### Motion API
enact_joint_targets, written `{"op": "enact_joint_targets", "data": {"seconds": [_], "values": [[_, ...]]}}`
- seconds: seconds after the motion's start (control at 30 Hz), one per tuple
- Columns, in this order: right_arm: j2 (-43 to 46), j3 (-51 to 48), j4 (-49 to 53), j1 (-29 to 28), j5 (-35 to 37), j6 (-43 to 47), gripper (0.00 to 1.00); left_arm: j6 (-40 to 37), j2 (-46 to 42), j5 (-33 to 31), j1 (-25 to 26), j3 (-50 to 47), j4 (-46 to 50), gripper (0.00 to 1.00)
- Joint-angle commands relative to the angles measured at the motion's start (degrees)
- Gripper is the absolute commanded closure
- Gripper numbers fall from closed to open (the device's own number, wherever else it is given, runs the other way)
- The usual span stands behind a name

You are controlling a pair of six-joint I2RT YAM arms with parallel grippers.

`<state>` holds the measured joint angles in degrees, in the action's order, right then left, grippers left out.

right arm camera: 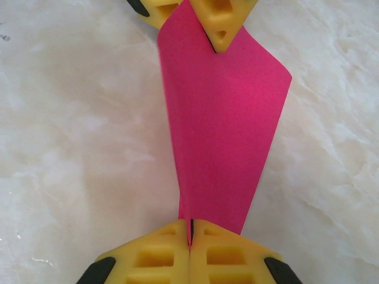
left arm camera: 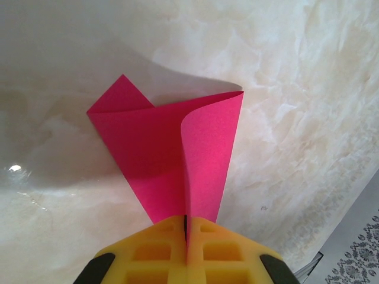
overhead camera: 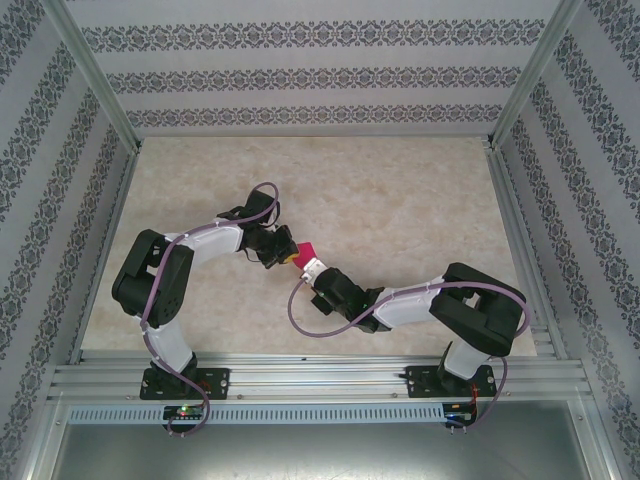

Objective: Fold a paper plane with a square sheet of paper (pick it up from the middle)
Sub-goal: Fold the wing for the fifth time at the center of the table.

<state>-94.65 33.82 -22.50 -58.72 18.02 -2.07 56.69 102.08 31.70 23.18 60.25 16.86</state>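
The magenta-pink sheet of paper (overhead camera: pixel 304 249) hangs just above the marble-look table, stretched between my two grippers. It is doubled over, with one flap curling up (left arm camera: pixel 207 148) and a corner poking out behind (left arm camera: pixel 118 94). My left gripper (left arm camera: pixel 187 223) is shut on one narrow end of it. At the opposite end my right gripper (right arm camera: pixel 190 229) is shut on the sheet (right arm camera: pixel 225 130), and the left gripper's yellow fingers (right arm camera: pixel 222 18) pinch the far end there. In the top view the left gripper (overhead camera: pixel 286 256) and right gripper (overhead camera: pixel 313 267) nearly meet. The paper plane is in view between them.
The beige table (overhead camera: pixel 400 200) is bounded by an aluminium frame (overhead camera: pixel 300 375) in front and patterned walls (overhead camera: pixel 300 80) at the back and sides. Purple cables (overhead camera: pixel 300 310) loop off both arms near the grippers.
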Motion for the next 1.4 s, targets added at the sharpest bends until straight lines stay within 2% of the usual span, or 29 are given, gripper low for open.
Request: {"op": "enact_joint_targets", "data": {"seconds": [0.0,0.13,0.27,0.43,0.63,0.9,1.13,1.37], "values": [[-0.6,1.0,1.3,1.1,-4.2,-4.7,1.00,-1.8,-0.5,-0.3,0.0,0.8,2.5,0.89],[0.0,1.0,2.0,5.3,-14.3,-11.4,1.00,-3.1,-3.3,-2.2,-0.1,0.6,3.9,0.71],[-0.4,1.0,0.9,9.4,-24.7,-17.7,1.00,-5.1,-7.5,-6.5,-0.1,0.6,7.5,0.60],[-2.7,1.1,-1.6,13.9,-35.2,-25.2,1.00,-6.6,-12.0,-11.0,-0.2,-0.2,10.9,0.58],[-6.2,1.9,-4.0,17.7,-44.0,-32.1,1.00,-7.5,-14.6,-10.1,-0.2,-2.9,9.2,0.58],[-9.5,1.8,-9.2,20.3,-49.3,-41.6,1.00,-7.9,-16.2,-4.7,-0.2,-7.6,1.2,0.63],[-11.9,1.6,-9.2,21.4,-49.4,-49.7,1.00,-5.9,-14.1,1.6,-0.1,-11.4,-10.4,0.66],[-12.5,2.0,-5.2,21.4,-48.3,-50.1,1.00,-2.9,-9.8,5.0,1.2,-11.9,-18.6,0.66]]}}
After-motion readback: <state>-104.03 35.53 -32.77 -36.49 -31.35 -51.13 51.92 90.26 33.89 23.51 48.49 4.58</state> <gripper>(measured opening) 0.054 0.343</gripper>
